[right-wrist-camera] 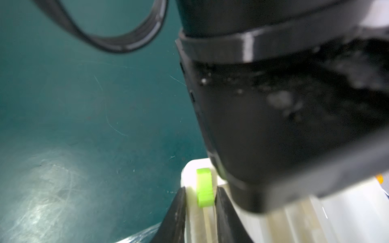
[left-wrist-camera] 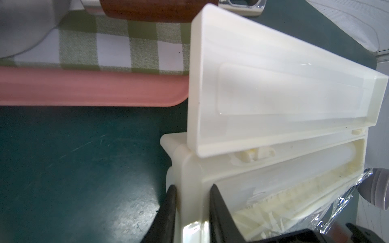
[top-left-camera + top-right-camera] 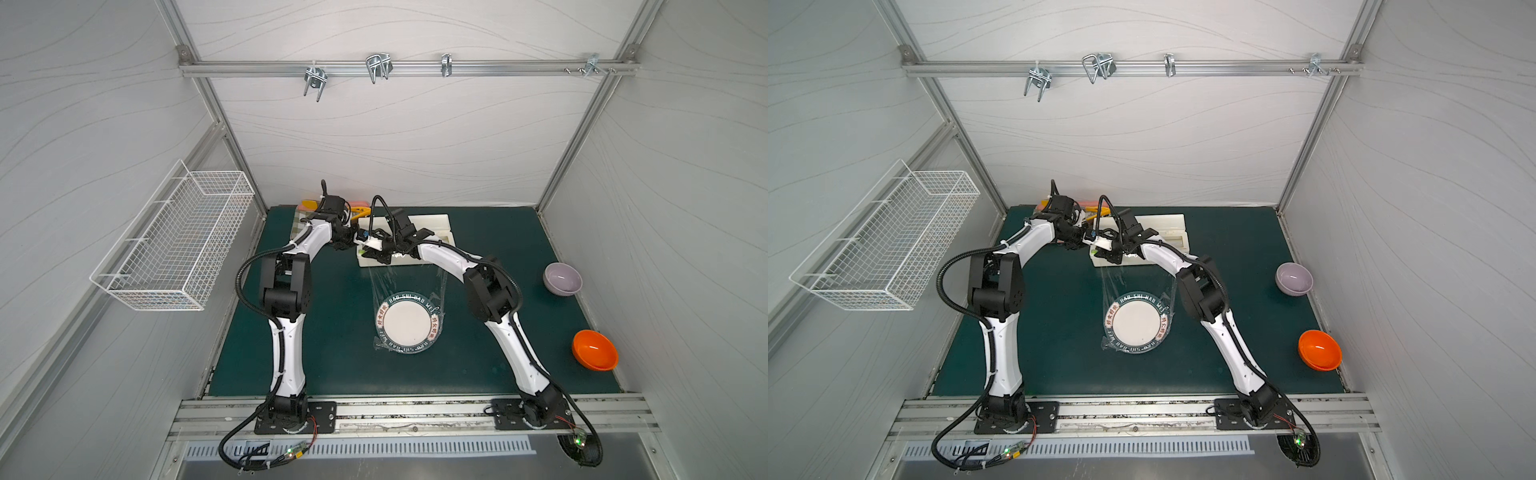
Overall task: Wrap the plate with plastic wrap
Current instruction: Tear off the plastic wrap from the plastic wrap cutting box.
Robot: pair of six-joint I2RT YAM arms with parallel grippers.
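The plate (image 3: 407, 322), white with a dark green lettered rim, lies mid-table in both top views. Plastic wrap (image 3: 405, 282) runs as a glossy sheet from the white dispenser box (image 3: 419, 232) down over the plate, crinkled at the near rim. The box lid stands open (image 2: 284, 88). My left gripper (image 2: 192, 189) is shut on the box's end wall, at its left end (image 3: 358, 243). My right gripper (image 1: 201, 191) is shut on the box's front rail with a green slider (image 1: 203, 187) between its fingers, close beside the left one (image 3: 380, 253).
A purple bowl (image 3: 562, 278) and an orange bowl (image 3: 594, 350) sit at the right edge of the green mat. A checked cloth (image 2: 105, 48) and pink board (image 2: 84, 88) lie behind the box at back left. A wire basket (image 3: 174, 245) hangs on the left wall.
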